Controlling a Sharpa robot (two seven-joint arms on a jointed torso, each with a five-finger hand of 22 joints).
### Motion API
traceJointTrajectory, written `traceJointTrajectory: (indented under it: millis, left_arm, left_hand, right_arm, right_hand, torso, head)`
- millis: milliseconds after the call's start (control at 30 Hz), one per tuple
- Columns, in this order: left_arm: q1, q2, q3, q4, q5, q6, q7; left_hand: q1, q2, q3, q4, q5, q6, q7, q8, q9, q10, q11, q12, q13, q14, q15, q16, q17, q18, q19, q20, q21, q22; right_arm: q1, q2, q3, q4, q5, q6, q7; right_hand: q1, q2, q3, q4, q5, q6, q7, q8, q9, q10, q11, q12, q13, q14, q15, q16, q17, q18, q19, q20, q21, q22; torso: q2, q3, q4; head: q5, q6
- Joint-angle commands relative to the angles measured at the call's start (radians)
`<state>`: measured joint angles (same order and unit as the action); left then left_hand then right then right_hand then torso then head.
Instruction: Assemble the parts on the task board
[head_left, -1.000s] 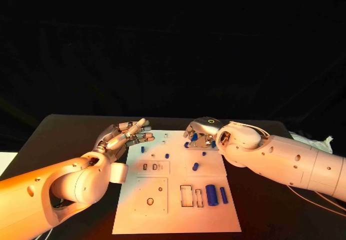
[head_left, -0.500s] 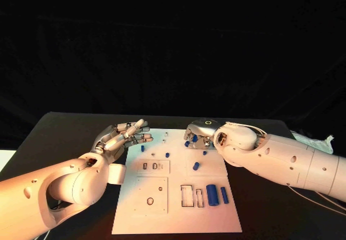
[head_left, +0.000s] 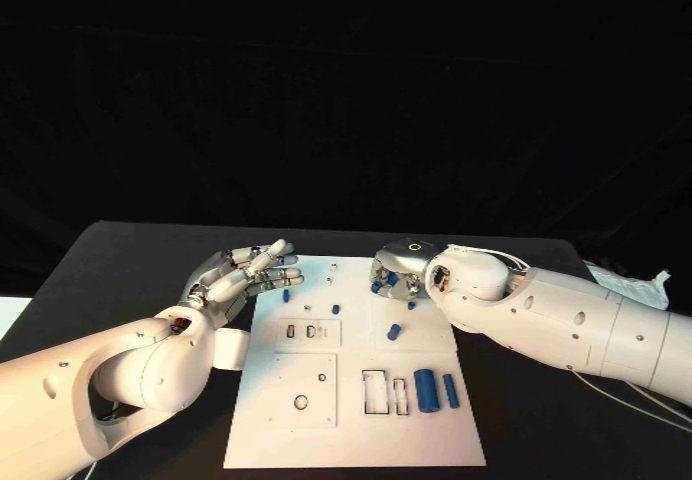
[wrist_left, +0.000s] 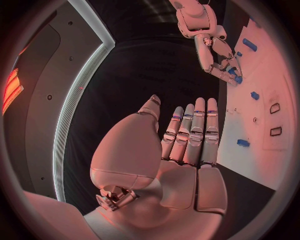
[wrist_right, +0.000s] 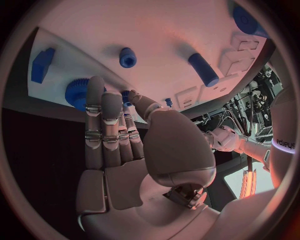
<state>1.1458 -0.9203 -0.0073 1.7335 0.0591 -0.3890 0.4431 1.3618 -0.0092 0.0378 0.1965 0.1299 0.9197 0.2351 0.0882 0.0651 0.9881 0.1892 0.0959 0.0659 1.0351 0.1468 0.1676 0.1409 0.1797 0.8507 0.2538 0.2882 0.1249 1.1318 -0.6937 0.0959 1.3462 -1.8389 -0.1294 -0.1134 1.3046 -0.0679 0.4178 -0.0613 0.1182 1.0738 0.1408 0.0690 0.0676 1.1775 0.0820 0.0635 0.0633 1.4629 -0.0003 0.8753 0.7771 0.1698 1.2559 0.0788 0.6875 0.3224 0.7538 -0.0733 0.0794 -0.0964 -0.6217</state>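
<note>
I see the task board (head_left: 353, 400), a flat white rectangular plate, lying in the middle of the matte black surface (head_left: 130, 270). My left hand (head_left: 242, 275), jointed silver metal, hovers at the board's far left corner, fingers straight and close together, holding nothing. My right hand (head_left: 397, 272) reaches down over the far right part, fingertips at a ribbed blue round part (wrist_right: 78, 93); I cannot tell whether it grips it. A smooth blue cylinder (head_left: 427, 388) lies near the board's right edge.
</note>
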Motion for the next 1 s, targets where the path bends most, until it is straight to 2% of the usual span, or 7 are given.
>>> traceJointTrajectory:
  millis: [33, 167, 300, 433, 767, 967, 1000]
  left_arm:
    - [0.003, -0.001, 0.001, 0.003, -0.001, 0.019, -0.001]
    - [0.003, 0.0, 0.001, 0.002, -0.001, 0.018, -0.003]
    - [0.003, 0.001, 0.001, -0.002, -0.001, 0.018, -0.006]
    - [0.003, 0.003, 0.001, -0.006, -0.001, 0.017, -0.008]
    - [0.003, 0.002, 0.001, -0.009, -0.001, 0.014, -0.011]
    - [0.003, -0.002, 0.001, -0.005, -0.002, 0.014, -0.011]
    - [0.003, -0.002, 0.001, -0.005, -0.002, 0.014, -0.011]
  left_hand:
    - [0.007, 0.002, 0.002, -0.006, -0.006, -0.002, 0.012, -0.004, -0.001, 0.0, 0.005, -0.004, -0.002, -0.004, 0.002, -0.003, 0.001, 0.002, 0.001, 0.004, -0.003, -0.001]
    - [0.007, 0.002, 0.002, -0.006, -0.006, -0.002, 0.012, -0.004, -0.001, 0.0, 0.005, -0.004, -0.002, -0.004, 0.002, -0.003, 0.001, 0.002, 0.001, 0.004, -0.003, -0.001]
    - [0.008, 0.003, 0.002, -0.008, -0.006, -0.002, 0.012, -0.005, -0.001, -0.001, 0.005, -0.005, -0.002, -0.004, 0.002, -0.004, 0.002, 0.002, 0.002, 0.004, -0.003, -0.002]
    - [0.009, 0.003, 0.002, -0.009, -0.006, -0.003, 0.013, -0.006, -0.001, -0.001, 0.005, -0.006, -0.002, -0.004, 0.002, -0.005, 0.002, 0.002, 0.002, 0.004, -0.003, -0.002]
    - [0.016, 0.007, 0.004, -0.018, -0.005, -0.003, 0.014, -0.01, -0.001, -0.003, 0.006, -0.011, -0.001, -0.003, 0.003, -0.009, 0.003, 0.002, 0.003, 0.005, -0.004, -0.003]
    - [0.017, 0.007, 0.005, -0.019, -0.005, -0.004, 0.014, -0.01, 0.0, -0.003, 0.006, -0.012, -0.001, -0.003, 0.003, -0.01, 0.003, 0.002, 0.004, 0.005, -0.004, -0.004]
    - [0.018, 0.008, 0.005, -0.02, -0.005, -0.004, 0.014, -0.011, 0.0, -0.003, 0.007, -0.012, -0.001, -0.003, 0.003, -0.011, 0.003, 0.002, 0.004, 0.005, -0.004, -0.004]
  right_arm:
    - [0.0, 0.004, 0.0, -0.004, -0.017, 0.024, -0.008]
    - [0.0, 0.006, 0.0, -0.004, -0.014, 0.019, -0.007]
    - [0.0, 0.006, 0.0, -0.003, -0.005, -0.011, -0.007]
    - [0.0, 0.005, 0.0, 0.002, 0.01, -0.046, -0.009]
    - [0.0, 0.008, 0.001, 0.022, 0.032, -0.199, -0.049]
    - [0.004, 0.038, 0.001, 0.005, 0.034, -0.236, -0.074]
    - [0.004, 0.042, 0.001, 0.003, 0.034, -0.239, -0.074]
  right_hand:
    - [-0.001, -0.017, 0.021, 0.015, -0.007, 0.01, 0.001, -0.002, 0.002, 0.006, -0.003, -0.002, -0.001, 0.055, -0.005, 0.096, 0.089, 0.012, 0.002, -0.003, 0.031, 0.019]
    - [0.0, -0.02, 0.036, 0.031, -0.011, 0.021, 0.0, 0.0, 0.003, 0.019, -0.006, 0.0, 0.0, 0.06, -0.007, 0.182, 0.173, 0.013, 0.001, -0.004, 0.061, 0.038]
    - [0.002, -0.022, 0.046, 0.044, -0.014, 0.034, -0.003, 0.003, 0.005, 0.036, -0.01, 0.001, 0.001, 0.061, -0.01, 0.243, 0.231, 0.012, 0.003, -0.005, 0.094, 0.062]
    - [0.005, -0.02, 0.053, 0.053, -0.019, 0.051, -0.007, 0.008, 0.009, 0.053, -0.013, 0.002, 0.002, 0.062, -0.014, 0.289, 0.276, 0.002, 0.02, -0.008, 0.161, 0.143]
    - [0.015, 0.003, 0.076, 0.074, -0.027, 0.074, -0.013, 0.011, 0.017, 0.081, -0.021, 0.0, 0.002, 0.056, -0.024, 0.343, 0.325, -0.011, 0.036, -0.009, 0.252, 0.247]
    - [0.016, -0.002, 0.082, 0.076, -0.031, 0.069, -0.009, 0.006, 0.017, 0.075, -0.018, -0.003, 0.001, 0.053, -0.021, 0.348, 0.326, -0.012, 0.032, -0.007, 0.265, 0.259]
    - [0.016, -0.003, 0.082, 0.076, -0.032, 0.068, -0.008, 0.005, 0.017, 0.073, -0.017, -0.003, 0.0, 0.053, -0.021, 0.348, 0.325, -0.012, 0.031, -0.007, 0.266, 0.26]
  torso:
    - [0.004, -0.0001, 0.0017]
    - [0.006, -0.0011, 0.0007]
    - [0.007, -0.0023, 0.0011]
    - [0.008, -0.003, 0.0027]
    - [0.012, -0.0041, 0.0049]
    - [0.013, -0.006, 0.007]
    - [0.013, -0.0056, 0.0054]
  head:
    - [0.001, -0.002]
    - [0.001, -0.002]
    - [0.001, -0.002]
    - [-0.001, -0.002]
    - [0.001, 0.002]
    - [0.001, 0.003]
    - [0.002, 0.003]
